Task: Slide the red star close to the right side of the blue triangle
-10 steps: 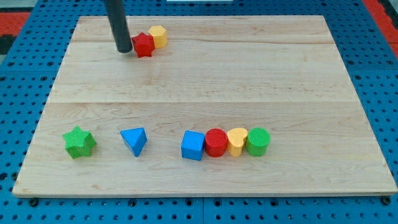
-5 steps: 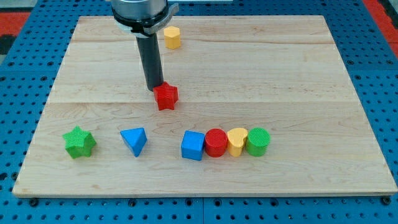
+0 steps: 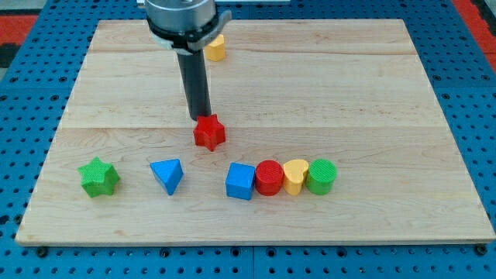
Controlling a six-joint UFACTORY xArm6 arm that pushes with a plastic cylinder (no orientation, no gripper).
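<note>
Camera view: my tip [image 3: 201,118], the lower end of a dark rod with no claw to open or hold anything, touches the far edge of the red star block [image 3: 209,132] on the pale wooden board [image 3: 372,101]. This star lies far-right of the blue triangle block [image 3: 167,175], apart from it. Near row, left to right: green star [image 3: 98,177], blue triangle, blue cube [image 3: 240,181], red cylinder [image 3: 269,177], yellow heart [image 3: 295,176], green cylinder [image 3: 322,177]. A yellow block [image 3: 215,48] sits at the far edge.
</note>
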